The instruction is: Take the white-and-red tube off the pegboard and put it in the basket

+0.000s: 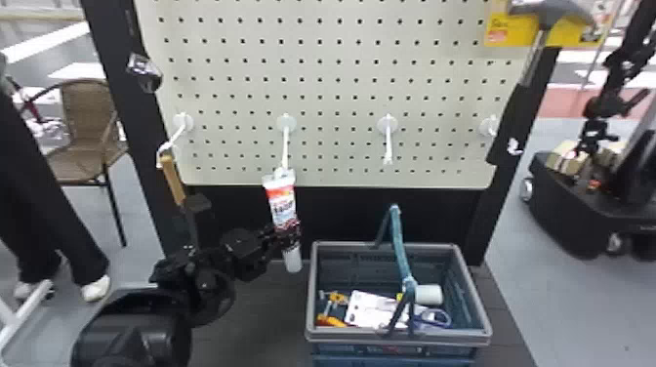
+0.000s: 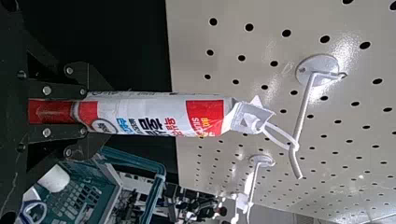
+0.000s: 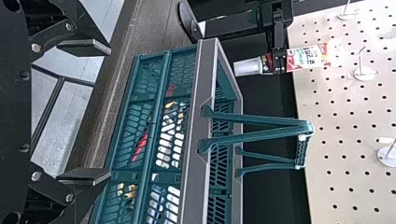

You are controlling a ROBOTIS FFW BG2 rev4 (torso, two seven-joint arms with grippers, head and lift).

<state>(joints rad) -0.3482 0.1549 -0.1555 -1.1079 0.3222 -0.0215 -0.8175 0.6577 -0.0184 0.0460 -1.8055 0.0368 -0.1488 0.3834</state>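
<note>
Tube [image 2: 154,114] hangs from a hook [image 2: 303,111] left of the basket [image 1: 398,336], left end effector [image 2: 84,111] gripping it low, likely to free its loop [image 2: 282,132]; right end effector [image 3: 109,111] gapes.

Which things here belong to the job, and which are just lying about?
For the job:
- white-and-red tube, in the left pincer
- its hook on the pegboard
- basket

Just about:
- hammer
- wooden-handled tool
- chair

Brn chair [image 1: 88,110] in bkgd, L; hammer [image 1: 546,17] upper R.
</note>
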